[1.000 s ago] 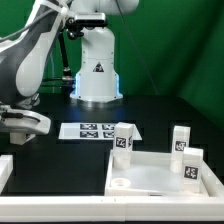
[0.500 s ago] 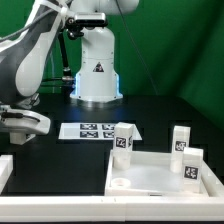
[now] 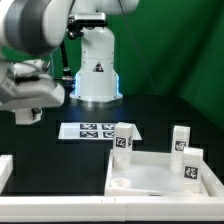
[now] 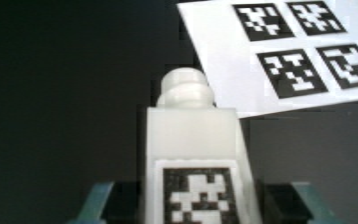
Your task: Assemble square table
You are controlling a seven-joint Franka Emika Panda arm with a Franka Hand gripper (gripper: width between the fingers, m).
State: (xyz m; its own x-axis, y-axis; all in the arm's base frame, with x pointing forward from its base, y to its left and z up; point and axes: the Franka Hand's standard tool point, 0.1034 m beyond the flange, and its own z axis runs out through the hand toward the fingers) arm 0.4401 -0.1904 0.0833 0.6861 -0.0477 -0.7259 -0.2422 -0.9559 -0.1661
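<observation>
In the wrist view a short white leg with a black-and-white tag lies between my gripper fingers, which are shut on its sides; its rounded end points away from the camera. In the exterior view my gripper hangs above the table at the left, and the held leg shows as a white block just below the gripper. The square table's white slab lies recessed side up at the front right. Three tagged legs stand upright on it: one at its far left corner and two on its right side.
The marker board lies flat on the black table between my gripper and the slab. The white domed robot base stands behind it. A white piece sits at the exterior view's front left edge.
My arm has risen, so the gripper now hangs higher above the table at the exterior view's left. The slab and its upright legs have not moved.
</observation>
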